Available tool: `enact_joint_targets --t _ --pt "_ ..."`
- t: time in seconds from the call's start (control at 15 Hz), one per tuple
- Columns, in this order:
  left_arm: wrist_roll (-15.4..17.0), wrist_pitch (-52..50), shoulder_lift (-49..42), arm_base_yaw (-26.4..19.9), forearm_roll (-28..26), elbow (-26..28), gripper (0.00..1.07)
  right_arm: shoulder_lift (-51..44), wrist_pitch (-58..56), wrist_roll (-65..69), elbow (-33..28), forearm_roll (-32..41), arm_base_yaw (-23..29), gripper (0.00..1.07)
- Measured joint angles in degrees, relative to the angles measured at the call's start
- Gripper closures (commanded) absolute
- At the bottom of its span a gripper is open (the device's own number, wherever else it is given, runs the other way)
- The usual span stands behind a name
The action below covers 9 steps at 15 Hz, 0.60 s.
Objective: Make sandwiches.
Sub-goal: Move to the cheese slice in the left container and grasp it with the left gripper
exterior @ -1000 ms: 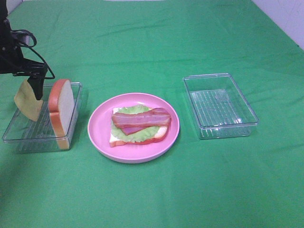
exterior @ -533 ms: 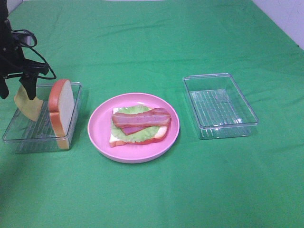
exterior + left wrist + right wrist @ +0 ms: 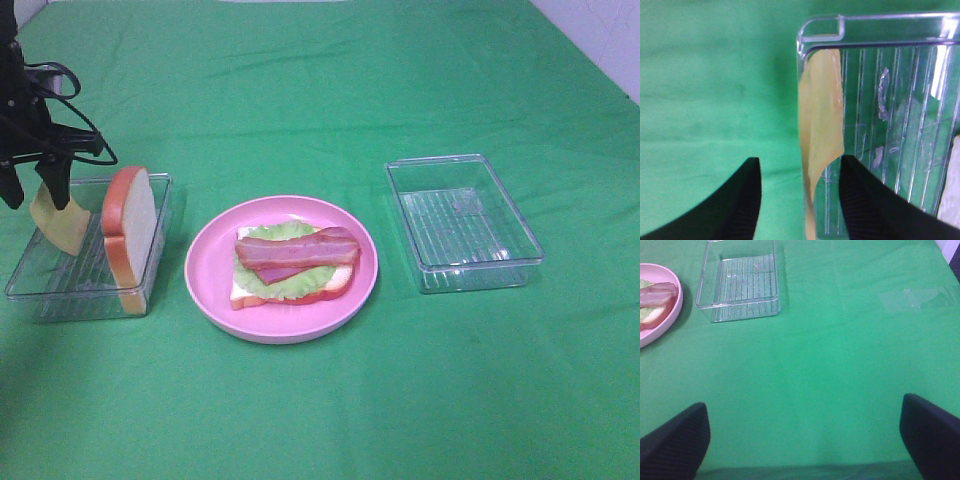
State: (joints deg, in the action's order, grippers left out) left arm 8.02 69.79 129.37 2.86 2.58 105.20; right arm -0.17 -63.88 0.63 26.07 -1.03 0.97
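On the green cloth point(image 3: 320, 90), I see bread point(image 3: 240, 292), lettuce point(image 3: 285, 285) and bacon point(image 3: 297, 248) plated, while cheese point(image 3: 822, 110) and the top slice point(image 3: 135, 235) wait at nine o'clock, my left gripper point(image 3: 800, 165) parted astride the cheese and my right gripper point(image 3: 805, 435) wide and empty.

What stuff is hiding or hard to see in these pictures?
- Bottom bread slice: in the exterior high view it is mostly covered by the lettuce and bacon.
- Cheese: in the left wrist view its lower end runs off the picture's edge.
- Pink plate: in the right wrist view most of it is cut off by the picture's edge.
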Motion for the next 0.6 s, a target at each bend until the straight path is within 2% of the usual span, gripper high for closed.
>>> enact_joint_targets --t 0.33,0.6 --pt "-0.17 0.0 0.0 0.0 0.0 0.0 1.07 0.0 0.0 0.0 0.0 0.0 0.0 0.09" --pt "-1.09 0.0 0.0 0.0 0.0 0.0 1.07 0.0 0.0 0.0 0.0 0.0 0.0 0.09"
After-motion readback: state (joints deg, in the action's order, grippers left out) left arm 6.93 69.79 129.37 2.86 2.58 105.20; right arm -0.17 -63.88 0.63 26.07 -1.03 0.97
